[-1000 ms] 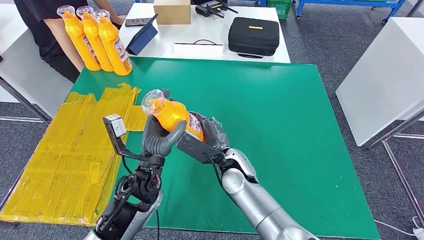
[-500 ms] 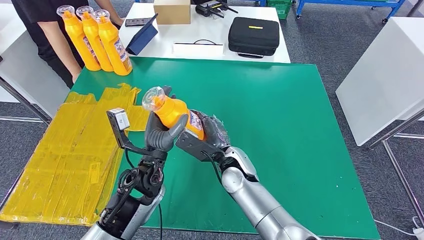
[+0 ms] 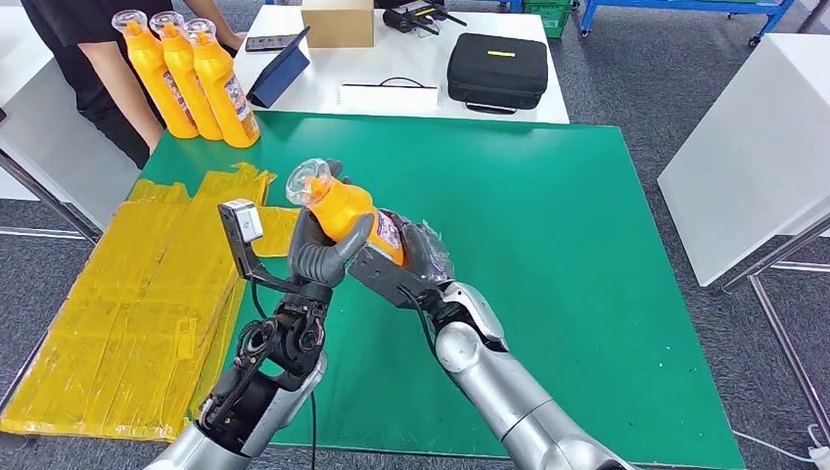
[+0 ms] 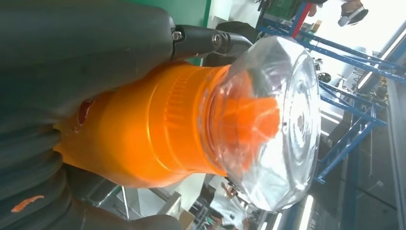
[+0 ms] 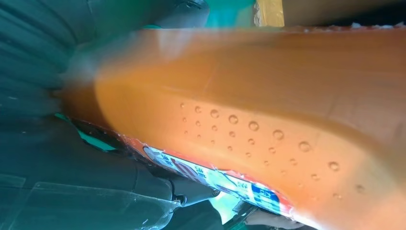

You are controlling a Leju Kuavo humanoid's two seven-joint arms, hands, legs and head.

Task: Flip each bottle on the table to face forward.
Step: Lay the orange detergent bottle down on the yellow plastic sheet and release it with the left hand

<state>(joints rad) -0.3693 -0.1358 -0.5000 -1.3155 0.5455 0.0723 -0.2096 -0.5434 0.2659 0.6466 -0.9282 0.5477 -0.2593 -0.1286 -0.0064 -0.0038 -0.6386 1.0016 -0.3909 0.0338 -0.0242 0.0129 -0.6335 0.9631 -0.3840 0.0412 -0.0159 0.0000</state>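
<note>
Far left, back edge of green table (image 3: pixel 548 196): three orange bottles (image 3: pixel 191 73) upright in row, likely already turned. Centre-left: left hand (image 3: pixel 323 250) wrapped round neck of held bottle (image 3: pixel 343 211). Right hand (image 3: pixel 416 259) cups its base, both sharing the bottle above the table, presumably for re-orienting. Versus earlier frame: bottle slightly higher, more upright.

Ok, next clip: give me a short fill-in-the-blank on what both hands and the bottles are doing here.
1. The orange bottle is gripped by ____ hands, the left hand and the right hand.
2. Its clear cap points toward the robot's ____.
3. ____ more bottles stand at the green mat's far left corner.

Missing: both; left; Three
</note>
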